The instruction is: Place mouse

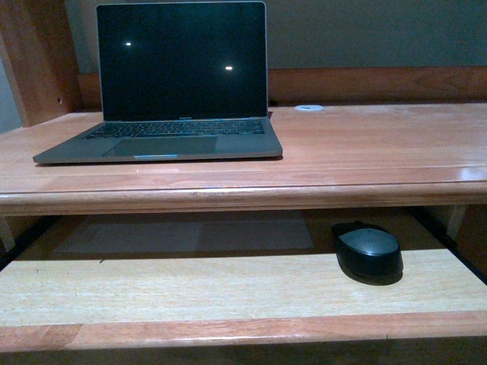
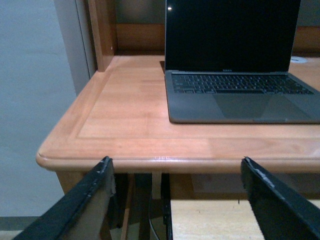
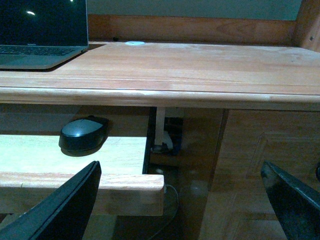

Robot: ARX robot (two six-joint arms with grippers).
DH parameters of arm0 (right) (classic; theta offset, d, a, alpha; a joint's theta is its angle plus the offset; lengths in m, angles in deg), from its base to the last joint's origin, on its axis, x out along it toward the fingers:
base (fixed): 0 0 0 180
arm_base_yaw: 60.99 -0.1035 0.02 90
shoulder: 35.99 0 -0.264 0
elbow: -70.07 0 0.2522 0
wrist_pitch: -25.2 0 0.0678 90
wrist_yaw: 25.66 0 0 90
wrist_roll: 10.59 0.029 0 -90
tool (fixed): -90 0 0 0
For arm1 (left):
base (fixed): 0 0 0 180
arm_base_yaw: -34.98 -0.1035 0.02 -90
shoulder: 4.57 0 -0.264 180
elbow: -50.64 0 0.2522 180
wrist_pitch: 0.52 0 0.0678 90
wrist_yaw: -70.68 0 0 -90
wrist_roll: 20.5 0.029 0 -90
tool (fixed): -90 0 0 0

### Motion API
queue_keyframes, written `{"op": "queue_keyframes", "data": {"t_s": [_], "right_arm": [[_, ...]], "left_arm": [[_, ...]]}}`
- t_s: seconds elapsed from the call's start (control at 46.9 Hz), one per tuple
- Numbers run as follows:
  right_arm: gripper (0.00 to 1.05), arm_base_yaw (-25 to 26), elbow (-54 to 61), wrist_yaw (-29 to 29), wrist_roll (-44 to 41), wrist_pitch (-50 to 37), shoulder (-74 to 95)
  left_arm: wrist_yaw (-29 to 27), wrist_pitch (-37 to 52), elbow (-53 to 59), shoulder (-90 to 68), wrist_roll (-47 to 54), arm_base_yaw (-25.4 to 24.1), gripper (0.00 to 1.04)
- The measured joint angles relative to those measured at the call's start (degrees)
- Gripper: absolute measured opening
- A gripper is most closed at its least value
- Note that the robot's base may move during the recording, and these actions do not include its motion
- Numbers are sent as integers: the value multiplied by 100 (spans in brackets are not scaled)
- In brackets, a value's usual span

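Most likely slip: clipping the overhanging front edge of the desk top (image 1: 365, 144) while reaching in for the mouse (image 1: 368, 252). Lies at about 4 o'clock in the front view, toward the right end of the pull-out shelf (image 1: 190, 289), close under that edge, untouched. Leaves little headroom; on a steep approach, could mean striking wood or nudging the mouse deeper, out of reach. Smooth and domed besides, so apt to squirt from an off-centre pinch. Sits near the shelf's right end too, with an open gap beyond in the right wrist view; could be shoved off by a sideways brush.

Right gripper (image 3: 181, 192): spread wide, nothing between the fingers, well short of the mouse. Left gripper (image 2: 175, 192): likewise released and empty, hovering off the desk's left front corner.

Around: open laptop (image 1: 179, 84) at 10 o'clock on the desk top, screen dark; small white disc (image 1: 309, 108) near 1 o'clock by the back rail. Bare wood at 2 o'clock, right of the laptop, probably the landing spot; only the desk lip between it and the mouse
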Motion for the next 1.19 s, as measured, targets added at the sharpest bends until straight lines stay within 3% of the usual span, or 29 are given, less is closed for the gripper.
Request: {"op": "queue_keyframes", "data": {"t_s": [0.17,0.49,1.193], "right_arm": [[98,0,0,2,0,0,0],[98,0,0,20,0,-2,0],[98,0,0,2,0,0,0]], "left_arm": [[-219,868,977,72,-46,118,50],[-756,828,1410,922,-70,774,2],[-820,11,1934,2378,-94,726,2]]}}
